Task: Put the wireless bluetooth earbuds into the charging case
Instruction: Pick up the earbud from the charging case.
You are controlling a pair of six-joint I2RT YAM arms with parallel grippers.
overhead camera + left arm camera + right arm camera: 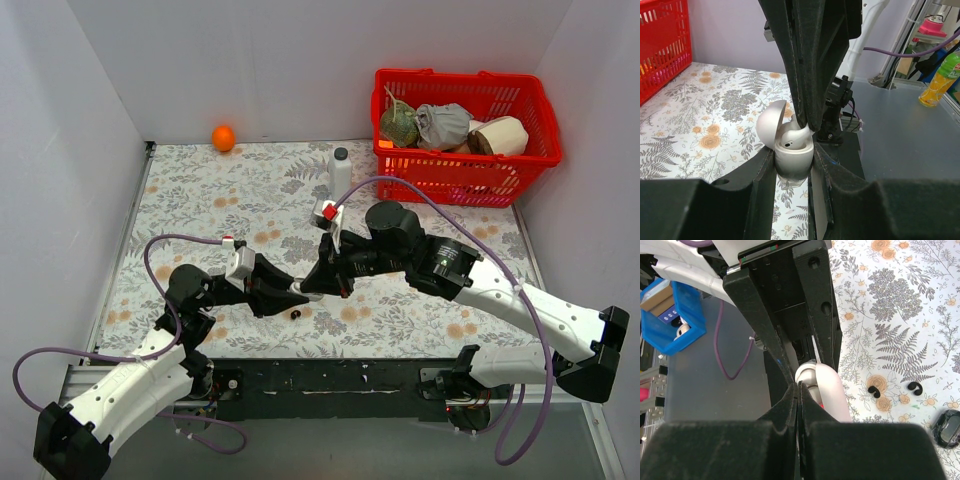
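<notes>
My left gripper (pixel 291 292) (pixel 794 159) is shut on a white pebble-shaped charging case (pixel 794 156), held upright with its lid (pixel 771 124) open. A whitish earbud (pixel 791 140) lies in the case's well. My right gripper (pixel 312 287) (pixel 799 386) comes in from the right, nearly level, shut on the end of this earbud at the case's rim. The case's lid also shows in the right wrist view (pixel 829 390). A tiny black curled piece lies on the cloth just in front of both grippers.
Two tiny black curled pieces (pixel 873 392) (pixel 913 386) lie on the flowered cloth (pixel 200 200). A white bottle (pixel 340 172) stands behind the grippers. A red basket (pixel 462 165) of items sits at the back right, an orange ball (pixel 223 137) at the back left.
</notes>
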